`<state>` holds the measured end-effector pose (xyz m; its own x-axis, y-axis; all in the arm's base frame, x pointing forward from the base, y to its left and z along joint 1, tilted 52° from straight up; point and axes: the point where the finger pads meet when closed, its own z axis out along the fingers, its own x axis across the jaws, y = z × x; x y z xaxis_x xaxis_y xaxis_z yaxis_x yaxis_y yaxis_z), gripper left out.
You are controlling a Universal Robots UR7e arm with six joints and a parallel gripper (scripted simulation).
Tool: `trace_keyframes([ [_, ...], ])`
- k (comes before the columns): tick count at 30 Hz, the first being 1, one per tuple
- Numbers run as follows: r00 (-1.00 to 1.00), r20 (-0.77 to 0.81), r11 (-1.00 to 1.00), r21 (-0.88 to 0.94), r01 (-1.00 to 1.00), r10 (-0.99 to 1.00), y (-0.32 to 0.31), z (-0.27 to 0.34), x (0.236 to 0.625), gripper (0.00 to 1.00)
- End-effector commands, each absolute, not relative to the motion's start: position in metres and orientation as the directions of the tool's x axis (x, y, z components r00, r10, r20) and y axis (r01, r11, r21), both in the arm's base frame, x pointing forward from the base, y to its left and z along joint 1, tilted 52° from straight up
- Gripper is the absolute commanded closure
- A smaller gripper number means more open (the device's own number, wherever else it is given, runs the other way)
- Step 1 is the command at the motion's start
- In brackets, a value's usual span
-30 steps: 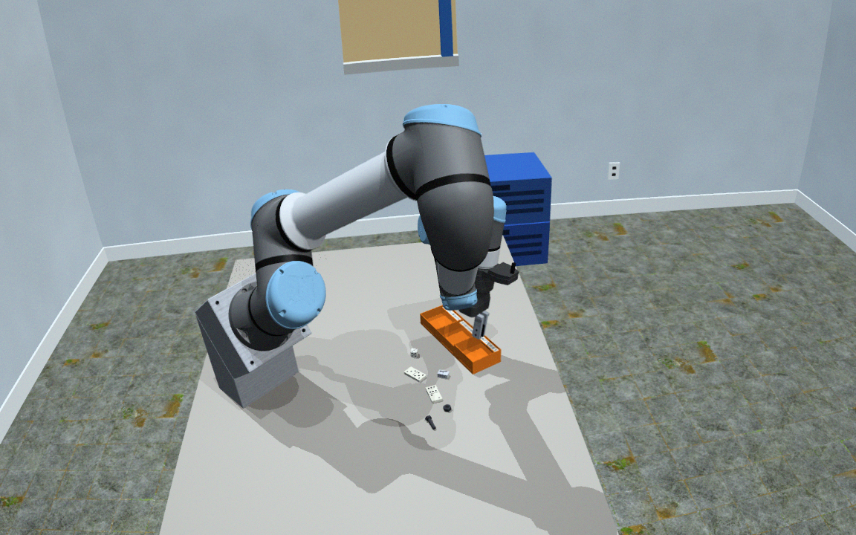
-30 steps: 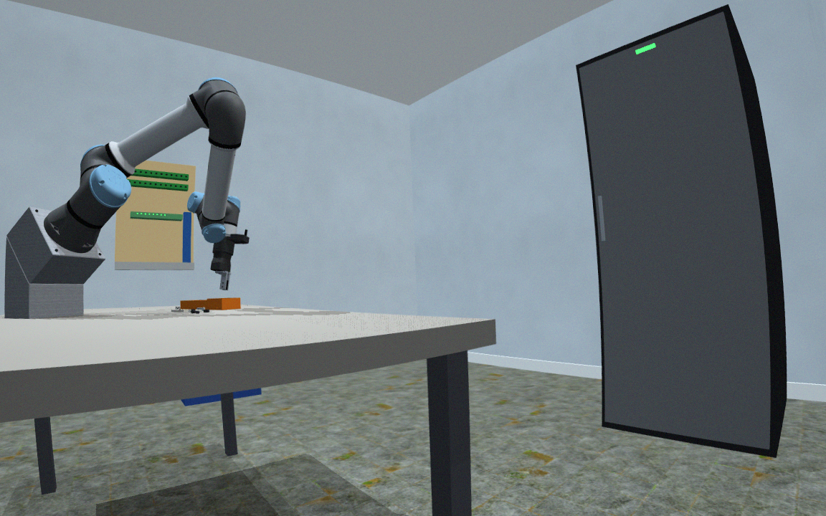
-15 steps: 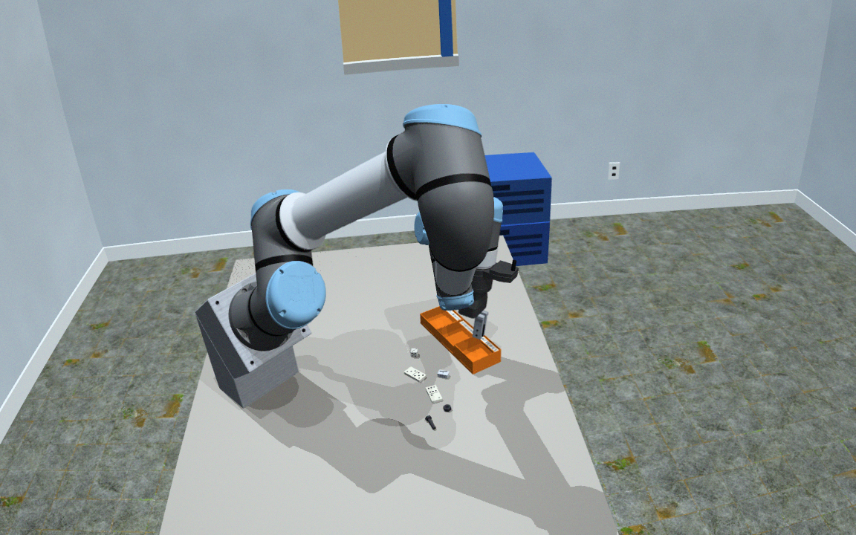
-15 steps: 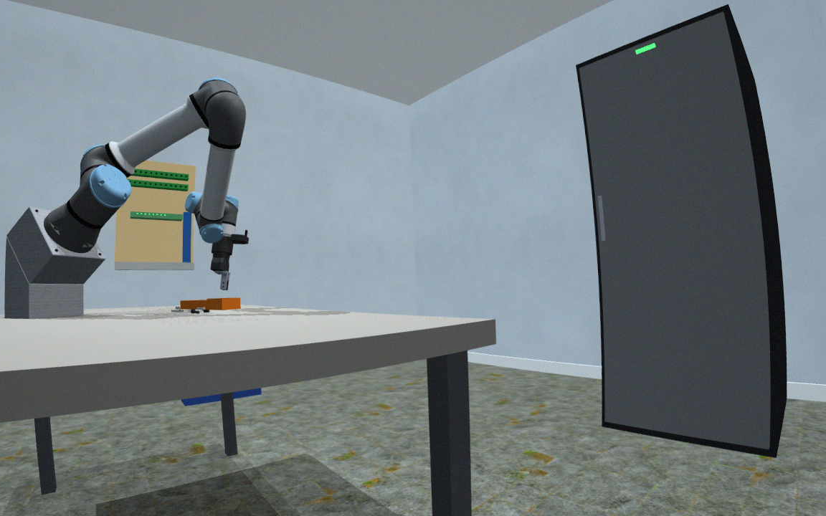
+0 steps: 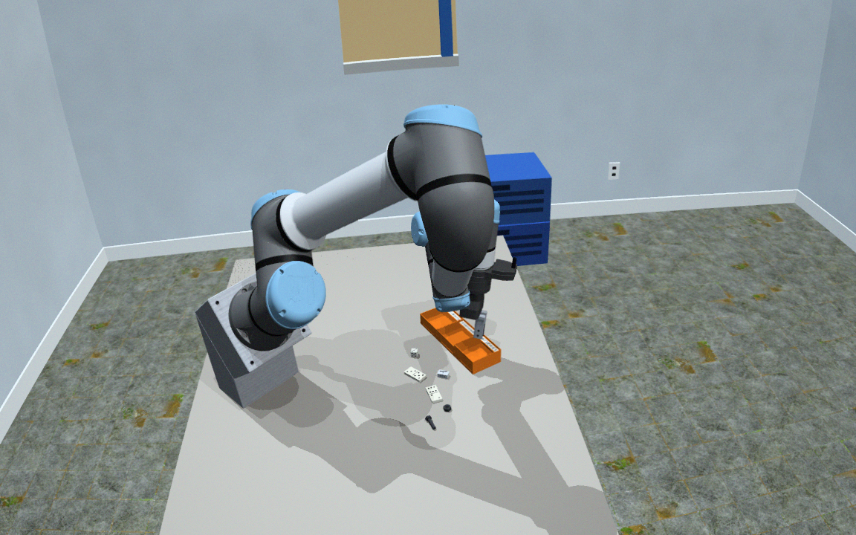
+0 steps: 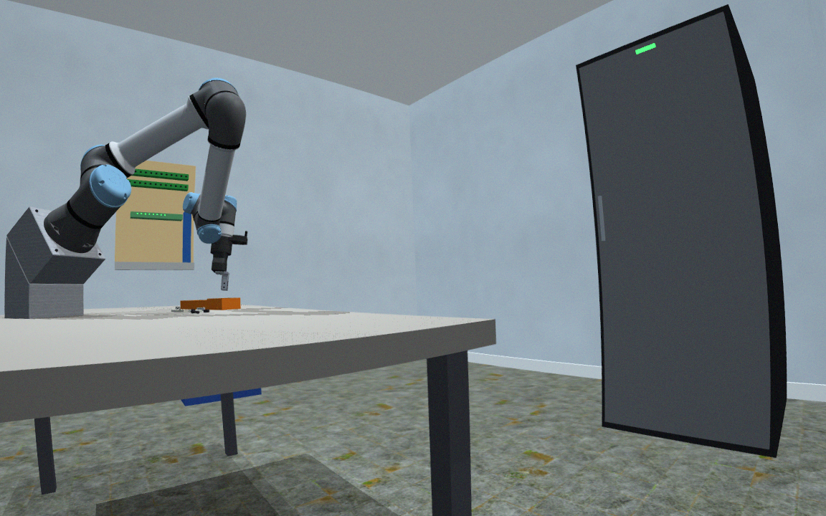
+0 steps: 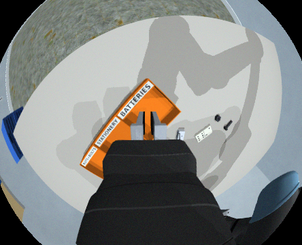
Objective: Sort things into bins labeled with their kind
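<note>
My gripper (image 5: 478,336) (image 6: 224,289) (image 7: 147,118) is slightly open, with nothing visible between its fingers, above the row of orange bins. The BATTERIES bin (image 5: 484,362) (image 7: 145,103) is nearest the front. The STATIONERY bin (image 7: 122,131) is in the middle and the NUTS+BOLTS bin (image 7: 96,166) at the far end. A die (image 5: 414,353), a domino (image 5: 414,374), a second domino (image 5: 434,394) (image 7: 203,133), a small silvery block (image 5: 443,374) (image 7: 181,134), a black nut (image 5: 446,407) (image 7: 217,118) and a black bolt (image 5: 430,422) (image 7: 228,125) lie on the table. The gripper body hides parts of the bins in the wrist view.
The light table (image 5: 231,492) (image 6: 371,333) (image 7: 205,34) carries the robot's grey pedestal (image 5: 261,375) (image 6: 50,298) at its left. A blue cabinet (image 5: 517,199) stands beyond the table's far edge. The table's right edge runs beyond the bins. Arm shadows cross the table.
</note>
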<state>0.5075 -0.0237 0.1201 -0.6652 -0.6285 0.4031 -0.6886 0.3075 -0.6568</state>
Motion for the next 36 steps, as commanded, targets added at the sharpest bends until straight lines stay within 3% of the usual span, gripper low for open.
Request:
trace_keyframes([
  [1, -0.544, 0.481, 0.193, -0.601, -0.775, -0.687, -0.0248, 0.1204, 0.5081, 0.69],
  [30, 0.056, 0.750, -0.350, -0.239, -0.906, -0.659, -0.0231, 0.1191, 0.5047, 0.69],
  [36, 0.058, 0.750, -0.350, -0.237, -0.906, -0.659, -0.0249, 0.1162, 0.5057, 0.69],
])
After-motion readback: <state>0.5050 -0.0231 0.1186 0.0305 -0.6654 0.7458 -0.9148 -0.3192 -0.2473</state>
